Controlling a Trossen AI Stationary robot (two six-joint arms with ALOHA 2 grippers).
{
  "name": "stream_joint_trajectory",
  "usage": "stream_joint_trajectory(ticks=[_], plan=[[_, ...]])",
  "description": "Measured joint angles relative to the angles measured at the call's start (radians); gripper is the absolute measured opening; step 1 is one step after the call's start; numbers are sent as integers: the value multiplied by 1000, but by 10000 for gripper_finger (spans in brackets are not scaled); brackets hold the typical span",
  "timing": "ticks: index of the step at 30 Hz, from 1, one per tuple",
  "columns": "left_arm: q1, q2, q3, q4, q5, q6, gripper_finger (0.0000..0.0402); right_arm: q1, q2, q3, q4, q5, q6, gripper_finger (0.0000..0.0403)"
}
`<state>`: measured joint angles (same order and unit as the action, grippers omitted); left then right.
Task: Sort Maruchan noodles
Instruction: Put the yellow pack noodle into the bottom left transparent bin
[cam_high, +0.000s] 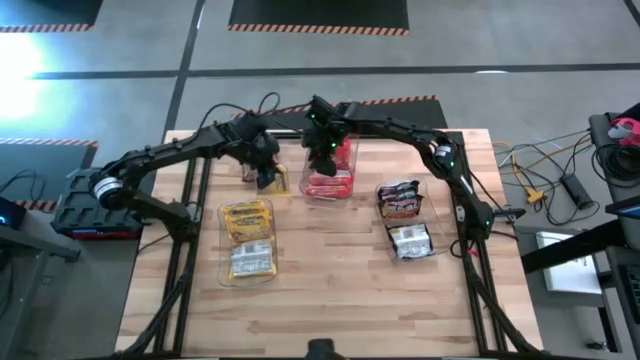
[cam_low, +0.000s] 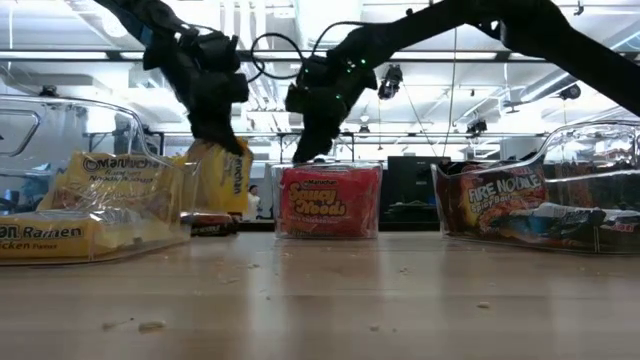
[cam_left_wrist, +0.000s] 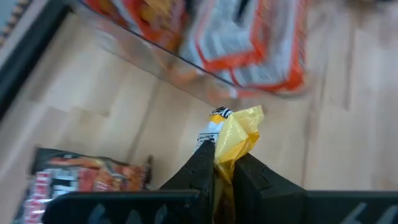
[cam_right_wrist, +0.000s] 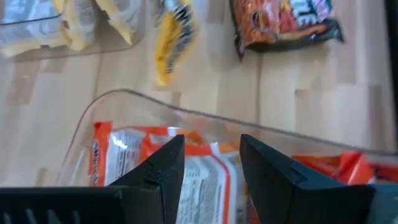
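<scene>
A: At the far side of the table, left of centre, a yellow packet (cam_high: 275, 180) hangs pinched in the left gripper (cam_high: 268, 176). The left wrist view shows the crinkled yellow plastic (cam_left_wrist: 239, 134) squeezed between the two dark fingers (cam_left_wrist: 200, 168), which are pressed onto it. In the low view the packet (cam_low: 222, 175) hangs upright below the gripper (cam_low: 215, 140), just behind the left bin (cam_low: 150, 215).

B: And the other noodles?

A: Red packets (cam_high: 330, 178) fill the middle bin (cam_high: 350, 160) at the far centre. Yellow packets (cam_high: 246, 222) lie in the left bin (cam_high: 225, 250), with a pale one (cam_high: 251, 260) nearer the front. Dark Fire Noodle packets (cam_high: 399, 200) sit in the right bin (cam_high: 432, 215), with a pale one (cam_high: 410, 240) in front. One dark packet (cam_right_wrist: 286, 22) lies loose on the tabletop (cam_high: 330, 290) left of the middle bin, near the held yellow one (cam_right_wrist: 171, 37).

B: Right arm?

A: The right gripper (cam_high: 325, 150) hovers over the middle bin. In the right wrist view its fingers (cam_right_wrist: 165, 168) stand spread with a gap between them, holding nothing, directly above the red packets (cam_right_wrist: 205, 168) inside the clear wall (cam_right_wrist: 124, 99). The low view shows it (cam_low: 310, 145) just above the bin's rim (cam_low: 330, 168).

B: Background?

A: A small figure of a person (cam_low: 253, 200) stands far off in the room.
</scene>
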<state>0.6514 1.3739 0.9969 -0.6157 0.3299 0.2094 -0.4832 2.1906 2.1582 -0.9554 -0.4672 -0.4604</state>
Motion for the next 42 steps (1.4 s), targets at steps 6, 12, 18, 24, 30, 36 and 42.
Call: stream_joint_trajectory(ticks=[6,12,18,24,30,36,42], plan=[[-1,-28,20,94,-92,-105,8,-13,1,-20,-60,-38,21,144],[-1,-146,19,252,-111,-140,8,-6,-1,-21,-89,-38,20,141],[-14,-335,-61,275,-145,-239,8,-6,-60,-59,-132,-38,15,141],[-125,-568,-269,413,-166,-403,8,13,-208,-228,13,-37,46,141],[-311,-790,-445,555,-273,-533,8,65,-433,-533,310,-30,143,141],[-548,-923,-566,641,-431,-619,8,139,-630,-839,682,-30,256,141],[-823,-940,-615,635,-697,-651,8,190,-747,-1023,916,-29,286,141]])
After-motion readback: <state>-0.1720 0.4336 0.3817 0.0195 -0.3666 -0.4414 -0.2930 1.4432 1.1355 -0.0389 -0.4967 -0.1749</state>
